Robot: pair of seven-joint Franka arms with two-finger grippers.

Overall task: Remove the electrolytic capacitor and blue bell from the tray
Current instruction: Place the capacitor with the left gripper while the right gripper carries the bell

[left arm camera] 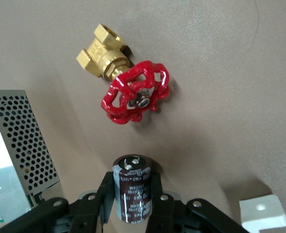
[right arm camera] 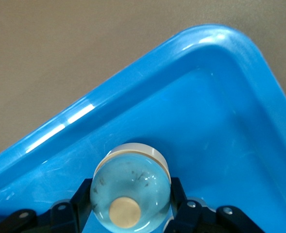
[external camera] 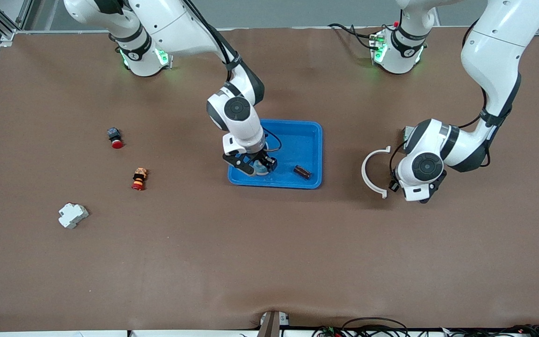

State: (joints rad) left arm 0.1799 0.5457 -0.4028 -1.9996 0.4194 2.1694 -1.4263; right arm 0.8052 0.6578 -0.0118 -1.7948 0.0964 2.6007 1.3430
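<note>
Right gripper [external camera: 256, 167] clamps the shiny domed bell [right arm camera: 129, 191] inside the blue plastic tray [external camera: 314, 140]. Left gripper [left arm camera: 132, 201], off toward its own end of the table, is closed on a dark cylindrical capacitor [left arm camera: 132, 189].

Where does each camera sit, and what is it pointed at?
Front view: high across the table, looking down at both arms and the blue tray.
Left wrist view: on the left arm's wrist, facing down past the left pincer, shut on a capacitor, toward a red-handled valve.
Right wrist view: on the right arm's wrist, facing into the tray past the right pincer holding the bell.
Shared: front and right wrist views both show the tray and bell.
</note>
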